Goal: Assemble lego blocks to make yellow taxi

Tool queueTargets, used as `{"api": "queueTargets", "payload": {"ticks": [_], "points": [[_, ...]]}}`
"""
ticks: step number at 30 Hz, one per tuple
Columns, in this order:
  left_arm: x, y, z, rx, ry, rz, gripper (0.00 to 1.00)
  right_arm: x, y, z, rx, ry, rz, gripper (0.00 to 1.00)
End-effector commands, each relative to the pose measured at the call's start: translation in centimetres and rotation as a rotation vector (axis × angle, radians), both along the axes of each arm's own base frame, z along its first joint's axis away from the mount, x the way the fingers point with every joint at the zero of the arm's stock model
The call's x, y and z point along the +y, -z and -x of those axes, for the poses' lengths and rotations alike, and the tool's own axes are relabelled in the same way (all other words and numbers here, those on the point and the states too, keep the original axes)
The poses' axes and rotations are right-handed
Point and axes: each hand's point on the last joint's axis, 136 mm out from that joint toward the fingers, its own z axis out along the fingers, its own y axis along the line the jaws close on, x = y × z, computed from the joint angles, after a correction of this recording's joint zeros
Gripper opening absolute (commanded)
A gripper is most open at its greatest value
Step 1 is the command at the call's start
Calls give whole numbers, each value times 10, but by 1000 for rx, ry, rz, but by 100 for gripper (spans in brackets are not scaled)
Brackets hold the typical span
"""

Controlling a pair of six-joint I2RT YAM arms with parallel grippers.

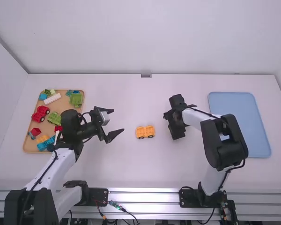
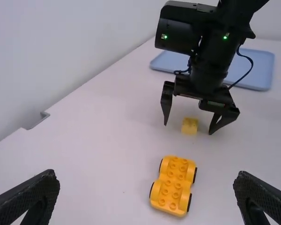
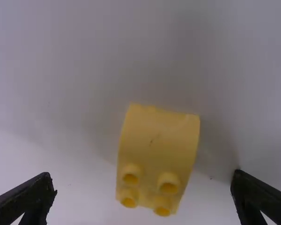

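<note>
The yellow wheeled base (image 1: 145, 131) stands upright on the white table (image 1: 126, 164), its studs showing, but its underside is hidden. To its left, near it, the left gripper (image 1: 118, 121) has its fingers spread wide with nothing between them; in the left wrist view both are cut off at the edge. To the right of the base is the right gripper (image 1: 176, 123), whose fingertips are hard to make out in the high view. Its own wrist view has them well parted, on either side of a yellow brick (image 3: 155, 145) and touching neither flank of it. That brick lies on the table to the right of the base, apart from it; it has a curved end, four studs and a small dark mark I can't identify. Well left of the base, the wooden tray (image 1: 25, 144) holds a red wheeled piece (image 1: 40, 113) and mixed blocks, some overlapping too closely to tell apart. Well to its right lies a blue tray (image 1: 239, 126), partly covered by the right arm
</note>
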Motion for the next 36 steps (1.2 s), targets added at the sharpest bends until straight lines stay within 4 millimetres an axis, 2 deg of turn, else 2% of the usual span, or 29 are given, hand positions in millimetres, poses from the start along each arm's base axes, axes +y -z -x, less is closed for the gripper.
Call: {"api": "queueTargets", "payload": {"ticks": [1,3,7,11,13,15,18,19,20,21,23,27,30,33,36], "points": [[-3,3,5,20,23,16,99,2,-5,-5,18,1,-51,99],[-3,4,5,20,22,15,99,-1,-9,-6,31,0,-53,99],[-3,4,4,20,19,14,99,-7,-31,-10,62,-66,-51,99],[-2,4,4,20,15,12,99,-17,-64,-7,123,-138,-2,99],[-2,4,4,20,15,12,99,-24,-83,-10,114,-270,39,99],[-2,4,4,20,15,12,99,-28,-93,-14,88,-401,80,99],[-2,4,4,20,16,12,99,-36,-108,-26,8,-762,196,99],[-2,4,4,21,16,13,99,-41,-109,-29,-2,-854,243,99],[-2,4,4,21,16,13,99,-41,-109,-29,-2,-867,250,99],[-2,4,4,22,16,13,99,-48,-108,-28,11,-970,319,99],[-4,3,6,19,30,18,99,-59,-107,-30,31,-1068,422,99],[-10,-2,15,12,97,49,99,-78,-104,-33,92,-1303,584,99],[-12,-3,18,8,113,51,99,-70,-100,-45,33,-1417,609,99],[-10,-2,16,9,99,44,99,-52,-95,-60,-84,-1518,586,99],[-5,6,8,-1,47,-2,99,-22,-86,-80,-319,-1678,510,99]]}}
